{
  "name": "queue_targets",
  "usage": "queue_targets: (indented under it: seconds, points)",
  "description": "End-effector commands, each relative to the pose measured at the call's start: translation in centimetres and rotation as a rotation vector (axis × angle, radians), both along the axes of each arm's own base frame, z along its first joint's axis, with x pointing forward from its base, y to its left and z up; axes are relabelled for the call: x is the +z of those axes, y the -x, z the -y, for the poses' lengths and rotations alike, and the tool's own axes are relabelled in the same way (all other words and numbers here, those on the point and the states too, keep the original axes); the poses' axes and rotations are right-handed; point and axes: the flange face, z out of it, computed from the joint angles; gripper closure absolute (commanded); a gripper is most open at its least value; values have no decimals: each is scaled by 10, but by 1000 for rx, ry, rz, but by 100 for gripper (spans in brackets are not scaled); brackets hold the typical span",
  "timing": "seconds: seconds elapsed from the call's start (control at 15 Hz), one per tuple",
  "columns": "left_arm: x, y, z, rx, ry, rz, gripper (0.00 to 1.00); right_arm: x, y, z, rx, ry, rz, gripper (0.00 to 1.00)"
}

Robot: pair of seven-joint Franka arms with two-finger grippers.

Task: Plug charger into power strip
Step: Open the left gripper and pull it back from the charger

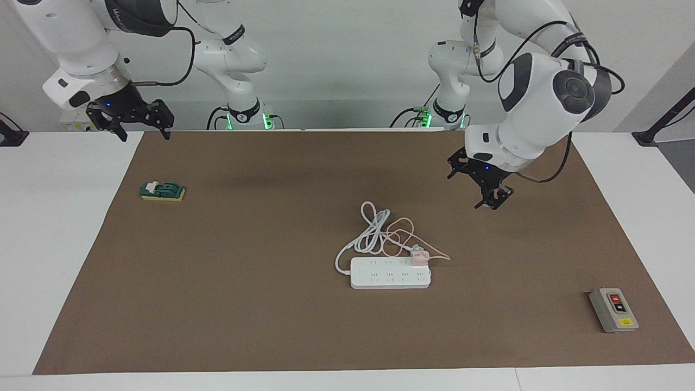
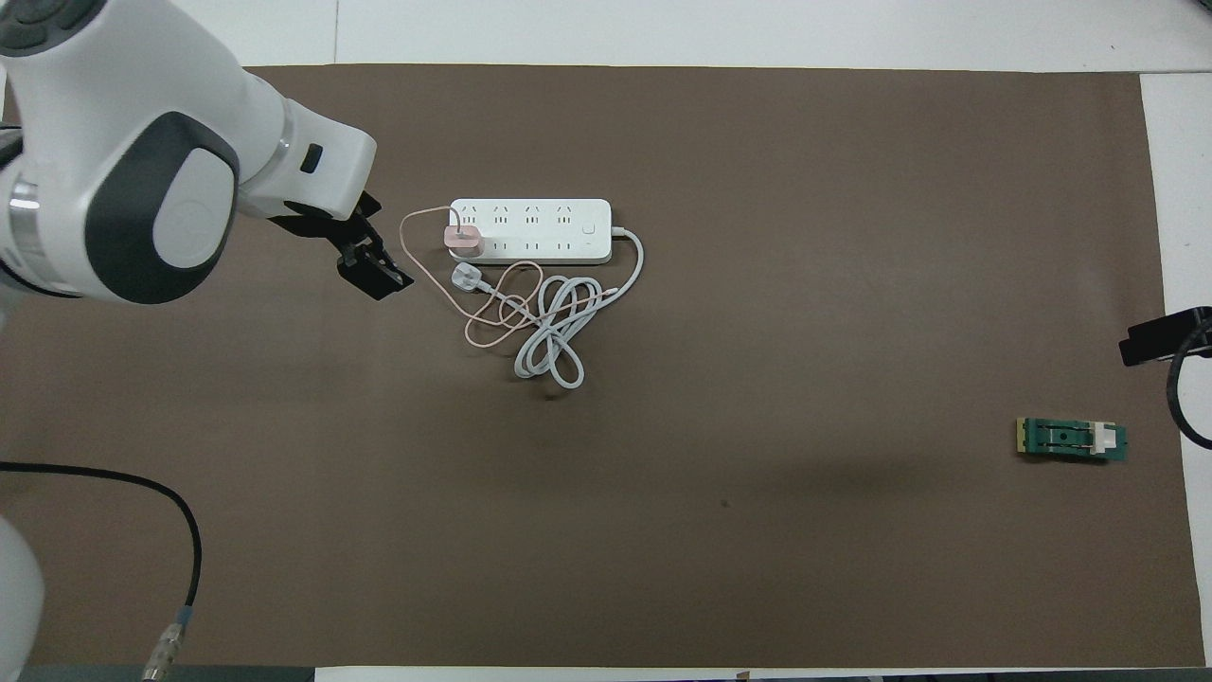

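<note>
White power strip (image 1: 390,276) lengthwise along table

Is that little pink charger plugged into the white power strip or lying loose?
Plugged in, it appears: the charger sits on the power strip at its end socket, and the left gripper hangs apart, open.

- The charger (image 1: 418,257) is pale pink, and its thin cable (image 2: 492,303) is the same pink.
- The power strip (image 1: 390,273) is white with two rows of small dark socket slots; its thick coiled cord (image 2: 559,332) is white-grey.
- The mat (image 1: 271,304) is plain brown on a white bench (image 1: 54,244).
- The switch box (image 1: 613,310) is grey, with one red and one black button and a yellow label.
- The small block (image 1: 163,190) is green on a yellow base, with a white piece.
- Both arms are white with dark grey joints; the left gripper (image 1: 483,187) and right gripper (image 1: 130,122) are black.
</note>
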Motion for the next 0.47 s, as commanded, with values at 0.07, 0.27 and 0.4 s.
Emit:
queue_targets:
  seconds: [0.07, 0.27, 0.4]
  points:
    - [17, 19, -16, 179, -146, -9, 0, 3, 7, 1, 17, 12, -2, 0]
    - [22, 23, -36, 503, -212, -40, 0, 3, 7, 1, 17, 12, -2, 0]
    - [30, 23, -41, 615, -219, -28, 0, 3, 7, 1, 17, 12, -2, 0]
